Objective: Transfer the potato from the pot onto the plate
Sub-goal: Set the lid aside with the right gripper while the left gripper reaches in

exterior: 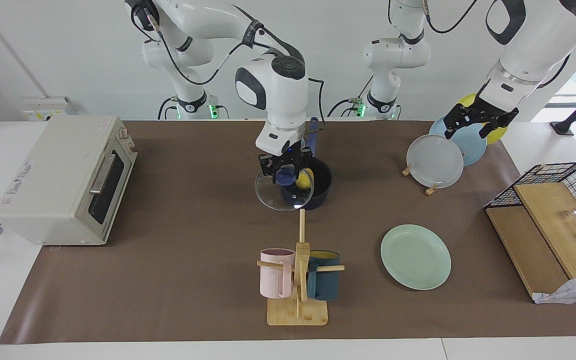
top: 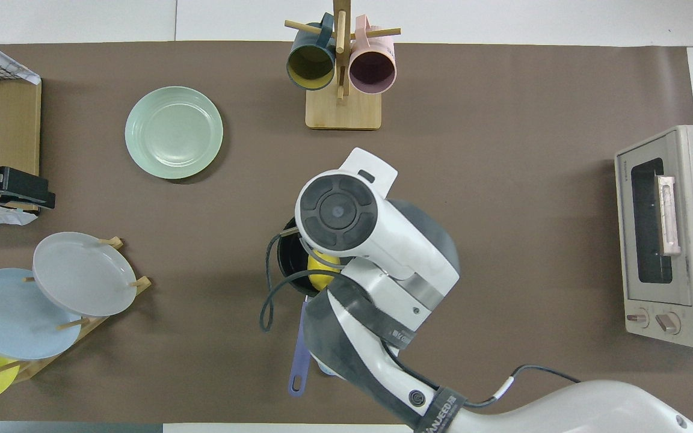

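The dark navy pot (exterior: 320, 186) stands mid-table, its long blue handle (top: 300, 355) pointing toward the robots. The yellow potato (exterior: 306, 179) lies inside it and also shows in the overhead view (top: 321, 264). My right gripper (exterior: 286, 172) is shut on the blue knob of a glass lid (exterior: 283, 196), which it holds tilted just above the pot's rim. The mint-green plate (exterior: 415, 256) lies bare, farther from the robots and toward the left arm's end; it also shows in the overhead view (top: 174, 132). My left gripper (exterior: 473, 126) waits open, up over the plate rack.
A mug tree (exterior: 300, 280) with a pink and a teal mug stands farther from the robots than the pot. A rack holds grey-white (exterior: 434, 161), light blue and yellow plates. A toaster oven (exterior: 63, 180) sits at the right arm's end, a wire basket (exterior: 563, 190) with boards at the left arm's end.
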You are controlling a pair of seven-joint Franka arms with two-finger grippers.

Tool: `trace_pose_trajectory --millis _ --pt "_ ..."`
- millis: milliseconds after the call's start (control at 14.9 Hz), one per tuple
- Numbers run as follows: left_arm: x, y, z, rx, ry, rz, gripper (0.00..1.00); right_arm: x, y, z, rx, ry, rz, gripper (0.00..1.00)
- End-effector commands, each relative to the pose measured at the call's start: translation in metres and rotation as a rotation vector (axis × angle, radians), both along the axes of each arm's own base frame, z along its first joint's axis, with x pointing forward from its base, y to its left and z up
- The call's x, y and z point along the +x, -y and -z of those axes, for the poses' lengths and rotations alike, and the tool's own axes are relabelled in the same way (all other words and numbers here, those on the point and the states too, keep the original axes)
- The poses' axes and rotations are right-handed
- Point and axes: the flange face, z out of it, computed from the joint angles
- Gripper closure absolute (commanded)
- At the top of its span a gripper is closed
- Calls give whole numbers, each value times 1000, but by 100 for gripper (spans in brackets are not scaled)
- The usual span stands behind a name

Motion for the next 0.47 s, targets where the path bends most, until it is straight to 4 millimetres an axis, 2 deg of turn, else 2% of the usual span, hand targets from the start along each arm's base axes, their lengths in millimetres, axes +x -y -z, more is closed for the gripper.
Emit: trace_pose_trajectory --millis 0,134,268,402 --pt "-13 42 0 7 3 58 0 16 46 -23 -28 -22 -44 48" --pt "-21 81 -2 -29 14 88 0 39 118 -14 -70 -85 -66 48" --pt "-34 133 7 -80 3 66 0 53 196 5 -90 -134 -120 47" --pt "-57 201 43 -75 -8 7 0 46 241 29 -105 -126 -161 44"
